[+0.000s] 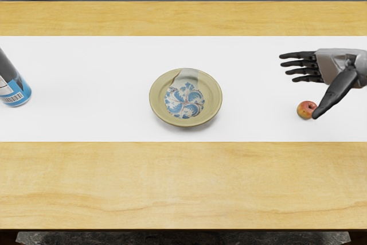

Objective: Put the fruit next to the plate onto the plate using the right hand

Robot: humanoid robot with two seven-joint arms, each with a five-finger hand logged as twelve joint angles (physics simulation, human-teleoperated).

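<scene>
At the far right of the table (183, 182), on the white runner (103, 84) that crosses the pale wood, here's the right hand (331, 68), its arm coming in from the right edge and the hand hanging low over the cloth. The four dark fingers (298, 63) are stretched out straight and spread, stacked one above the other in the picture and pointing left toward the centre, and they grip nothing. The thumb (332, 93) reaches down and left on its own. Its tip sits right against the right side of the apple (305, 109), touching or a hair off, too close to call from this angle. The apple, small and red with a yellowish patch, rests on the runner just below the fingers, well apart from the plate (213, 93). And there's the plate, dead centre of the runner, with an olive-tan rim, a blue leafy pattern on its white well and a pale glare on the upper edge. Over at the left edge a can (8, 78) leans in, partly cut off by the frame, with a dark body and a bright blue bottom end. It carries a white barcode label (14, 94); the bars are plain to see, but any lettering is too small to read.
</scene>
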